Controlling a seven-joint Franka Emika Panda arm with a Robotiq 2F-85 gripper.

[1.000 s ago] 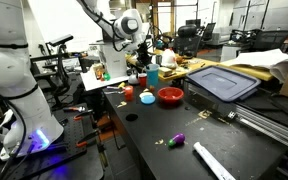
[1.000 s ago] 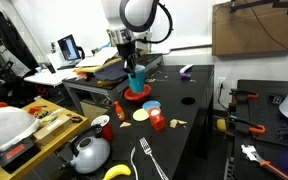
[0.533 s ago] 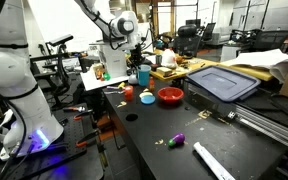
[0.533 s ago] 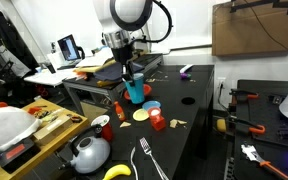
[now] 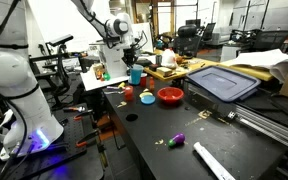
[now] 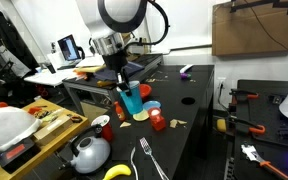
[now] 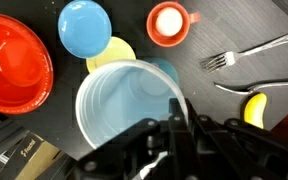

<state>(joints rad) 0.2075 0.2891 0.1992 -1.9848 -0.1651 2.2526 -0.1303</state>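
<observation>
Above the left side of the black table [image 6: 198,112], I am holding a pale blue plastic cup [image 6: 132,99] clear of the surface. The gripper [image 7: 180,116] is clamping the cup's rim, and in the wrist view one finger seems to be sitting inside the wall and one outside. Beneath the cup, a small yellow plate [image 7: 117,50], a small blue plate [image 7: 86,27] and a small red cup [image 7: 169,20] are lying close together. In the wrist view, a red bowl [image 7: 14,62] is sitting to their left, and a fork [image 7: 246,48] and a banana [image 7: 254,106] to their right. I am judging the blue cup to be light, thin-walled and smooth, so it is probably flexing a little under the pinch. The rim is looking like the sensible place to grip, but squeezing hard could be buckling the wall or letting it slip.
</observation>
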